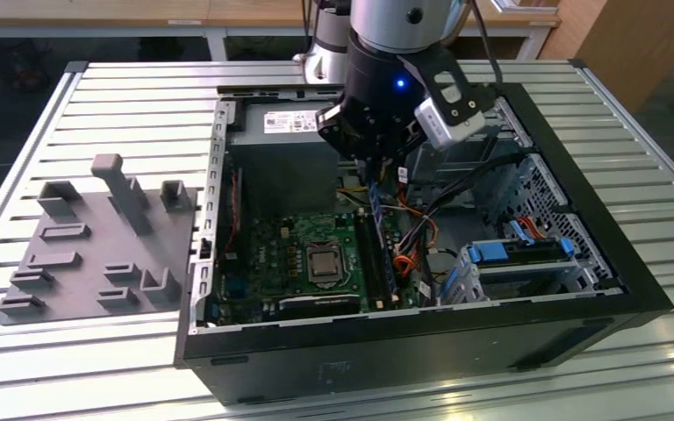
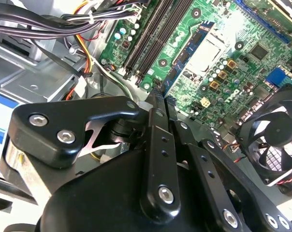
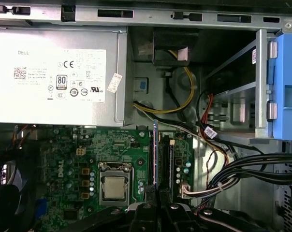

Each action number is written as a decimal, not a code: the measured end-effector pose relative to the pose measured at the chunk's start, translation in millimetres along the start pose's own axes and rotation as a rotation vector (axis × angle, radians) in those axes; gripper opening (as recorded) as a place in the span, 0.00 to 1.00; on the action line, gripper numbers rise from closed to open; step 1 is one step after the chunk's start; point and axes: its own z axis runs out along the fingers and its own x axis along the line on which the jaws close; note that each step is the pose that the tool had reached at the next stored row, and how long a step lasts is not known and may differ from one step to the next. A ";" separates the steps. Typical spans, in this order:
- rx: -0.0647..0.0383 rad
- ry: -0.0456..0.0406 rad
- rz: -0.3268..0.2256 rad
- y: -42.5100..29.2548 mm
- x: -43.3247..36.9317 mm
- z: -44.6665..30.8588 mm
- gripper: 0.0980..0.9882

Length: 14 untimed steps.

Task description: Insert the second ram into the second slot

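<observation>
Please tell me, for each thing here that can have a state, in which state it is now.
hand: shut on the second ram.
second ram: held on edge over the memory slots.
computer case: open, side panel off.
processor: bare, uncovered in its socket.

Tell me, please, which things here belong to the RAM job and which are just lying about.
Job in hand:
gripper, shut on the second ram
memory slots

Lying about:
power supply
case fan
blue drive bracket
grey fixture tray
</observation>
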 end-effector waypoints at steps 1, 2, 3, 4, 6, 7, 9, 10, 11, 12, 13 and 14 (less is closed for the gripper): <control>0.000 0.0000 0.000 0.0 0.0 0.7 0.04; 0.000 0.0000 0.000 -0.1 0.0 1.5 0.04; 0.000 0.0000 0.000 -0.1 0.0 2.3 0.04; 0.000 0.0000 0.000 -0.1 0.0 3.0 0.04; 0.000 0.0000 0.000 -0.1 0.0 4.5 0.04; 0.000 0.0000 0.000 -0.2 0.1 5.1 0.04; 0.000 0.0001 0.000 -0.2 0.1 6.0 0.04; 0.000 0.0001 0.000 -0.2 0.1 6.6 0.04; 0.000 0.0001 0.000 -0.2 0.1 7.1 0.04; 0.000 0.0001 0.000 -0.3 0.1 7.6 0.04; 0.000 0.0001 0.000 -0.3 0.1 8.2 0.04; 0.000 0.0001 0.000 -0.3 0.1 8.7 0.04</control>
